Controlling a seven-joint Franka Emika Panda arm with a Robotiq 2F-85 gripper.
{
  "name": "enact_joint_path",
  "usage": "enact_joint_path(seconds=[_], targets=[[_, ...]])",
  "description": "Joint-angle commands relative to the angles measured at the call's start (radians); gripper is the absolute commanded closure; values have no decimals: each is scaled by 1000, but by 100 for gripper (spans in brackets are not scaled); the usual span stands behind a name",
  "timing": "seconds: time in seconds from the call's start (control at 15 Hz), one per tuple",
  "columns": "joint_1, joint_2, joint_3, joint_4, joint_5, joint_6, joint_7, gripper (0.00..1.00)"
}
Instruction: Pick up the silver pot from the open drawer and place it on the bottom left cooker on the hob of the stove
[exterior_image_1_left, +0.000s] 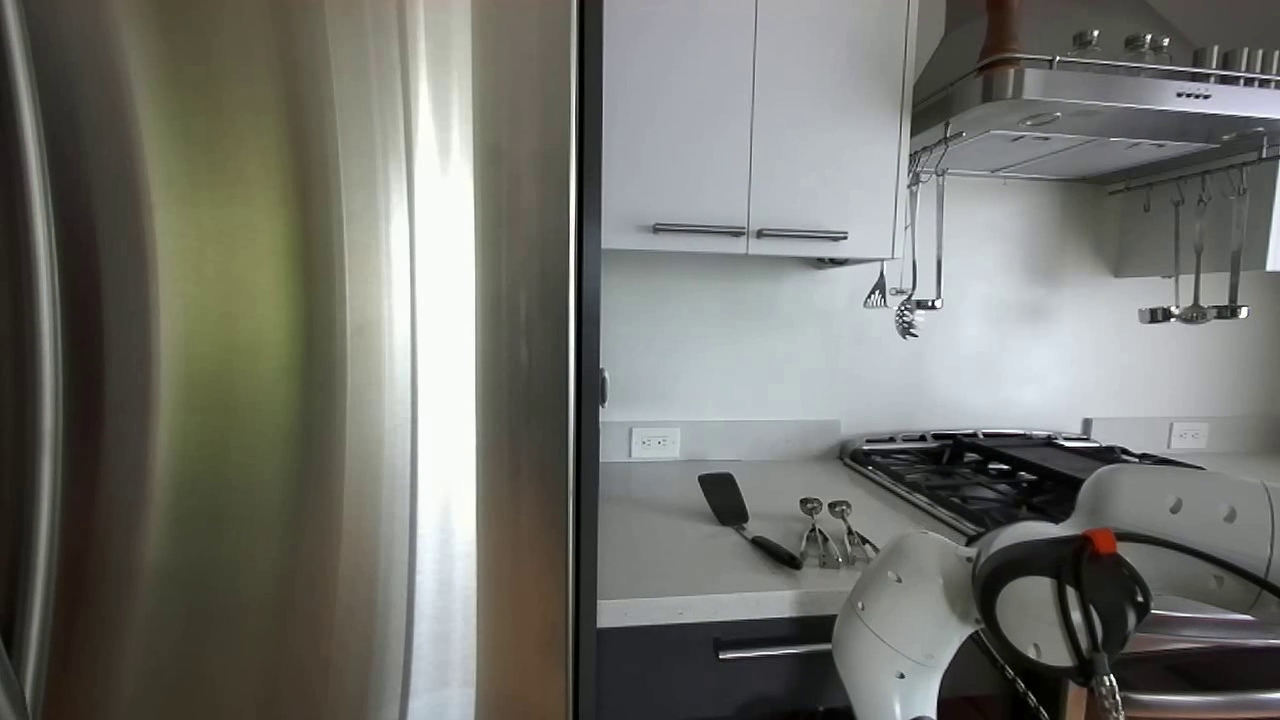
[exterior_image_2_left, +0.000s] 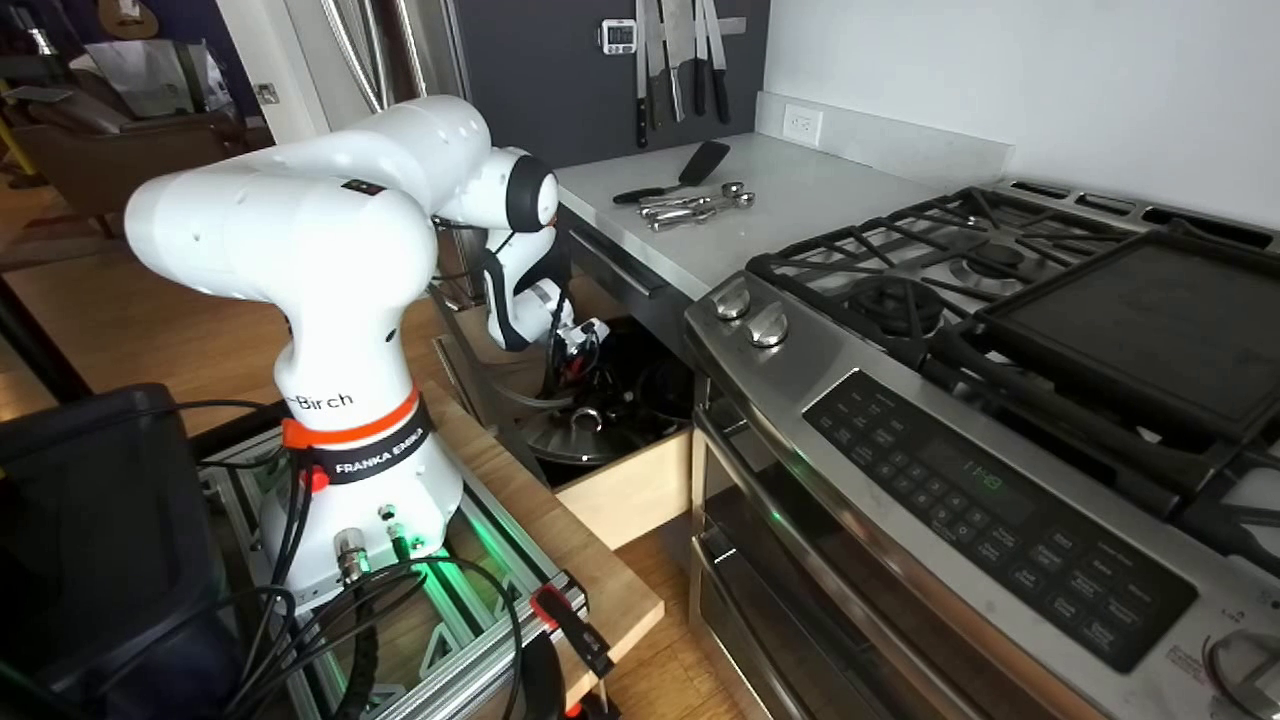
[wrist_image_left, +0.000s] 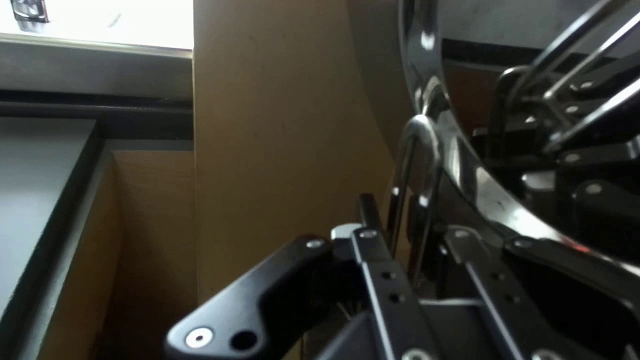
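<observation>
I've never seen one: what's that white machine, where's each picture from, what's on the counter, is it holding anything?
It's a robot arm, bent over an open drawer. Two pictures come from cameras standing apart from it, the third from its wrist, looking past the tool. A black spatula and two metal scoops lie on the white countertop. In the wrist view, a loop handle on a silver pot shows between the tool's fingers; whether they grip it, I can't tell.

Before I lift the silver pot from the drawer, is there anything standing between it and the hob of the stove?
Yes: the drawer's wooden side wall and, higher up, the stove's front control panel stand between them. The silver pot probably needs lifting above both.
</observation>
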Motion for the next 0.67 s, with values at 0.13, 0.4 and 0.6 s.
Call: enact_joint_path(seconds=[0.13, 0.4, 0.6], targets=[[9, 7, -21, -1, 41, 2, -14, 98], [14, 6, -27, -2, 45, -6, -16, 98], [10, 1, -17, -5, 24, -25, 1, 98]])
